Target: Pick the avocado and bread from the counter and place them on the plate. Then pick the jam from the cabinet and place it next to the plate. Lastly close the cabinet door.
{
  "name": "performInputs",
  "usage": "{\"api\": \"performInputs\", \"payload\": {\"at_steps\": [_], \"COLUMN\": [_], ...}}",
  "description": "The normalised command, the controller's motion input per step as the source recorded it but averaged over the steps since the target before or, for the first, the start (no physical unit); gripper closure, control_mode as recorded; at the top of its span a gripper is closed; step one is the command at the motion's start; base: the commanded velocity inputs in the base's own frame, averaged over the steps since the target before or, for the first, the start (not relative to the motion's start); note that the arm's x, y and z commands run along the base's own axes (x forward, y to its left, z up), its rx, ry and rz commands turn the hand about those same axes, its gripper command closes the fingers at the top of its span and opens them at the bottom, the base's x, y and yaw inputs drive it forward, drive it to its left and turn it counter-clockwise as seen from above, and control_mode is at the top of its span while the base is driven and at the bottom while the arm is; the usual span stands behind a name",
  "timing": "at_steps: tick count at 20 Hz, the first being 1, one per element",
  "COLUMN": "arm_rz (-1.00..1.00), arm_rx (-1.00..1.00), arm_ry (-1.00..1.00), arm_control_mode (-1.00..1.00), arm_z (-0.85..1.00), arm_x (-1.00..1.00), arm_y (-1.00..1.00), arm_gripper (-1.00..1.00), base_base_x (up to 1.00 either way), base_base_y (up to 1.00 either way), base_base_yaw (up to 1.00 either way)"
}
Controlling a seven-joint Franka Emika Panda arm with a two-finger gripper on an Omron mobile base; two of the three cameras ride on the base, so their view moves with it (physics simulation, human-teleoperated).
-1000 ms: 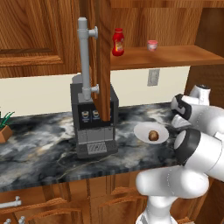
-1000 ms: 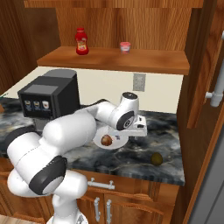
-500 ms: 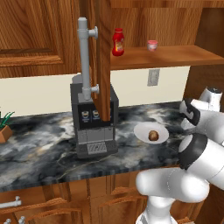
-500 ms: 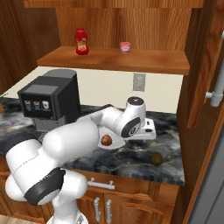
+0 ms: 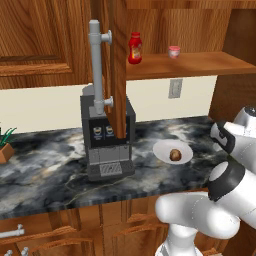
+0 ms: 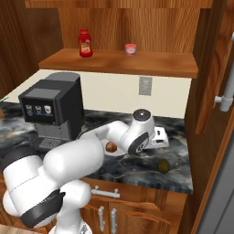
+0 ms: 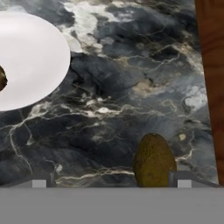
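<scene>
My tool (image 7: 111,183) hangs over the counter (image 7: 131,87) with its jaws spread wide and nothing between them. In the hand view the avocado (image 7: 154,160) lies low in the picture, close to one fingertip rather than centred in the gap. That is my first worry: if I drop from here, that finger could land on the fruit or clip its side, and a rounded oval on smooth marble would roll away. It lies near the front edge of the counter in the right base view, avocado (image 6: 163,166), so a shove in that direction could put it on the floor.

The cabinet's side panel (image 7: 211,83) stands just beside the avocado. Shifting over to centre on it may bring my wrist or the outer finger against that wood.

Farther out sits the plate (image 7: 30,61), with the bread (image 5: 175,155) already on it. Carrying the avocado across, I judge the risk is setting it down on top of the bread or knocking the bread off the rim. I should aim for bare white.

Beyond that, the jam (image 5: 174,51) waits on the cabinet shelf (image 5: 200,64), apart from a taller red bottle (image 5: 134,48). The cabinet door (image 5: 117,70) stands open, edge-on in front of the coffee machine (image 5: 107,140). A wide swing upward could catch it or its bar handle (image 5: 96,70).
</scene>
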Motion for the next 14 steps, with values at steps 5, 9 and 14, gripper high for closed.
{"api": "performInputs", "payload": {"at_steps": [5, 9, 14], "arm_rz": [0.00, 0.00, 0.00], "arm_rx": [-0.04, -0.02, 0.00], "arm_ry": [-0.03, 0.00, 0.00], "arm_control_mode": [-1.00, -1.00, -1.00], "arm_z": [0.00, 0.00, 0.00], "arm_x": [-0.19, -0.22, -0.08], "arm_y": [-0.34, -0.33, -0.15], "arm_gripper": [-1.00, -1.00, -1.00], "base_base_x": [0.00, 0.00, 0.00], "base_base_y": [0.00, 0.00, 0.00], "base_base_yaw": [0.00, 0.00, 0.00]}}
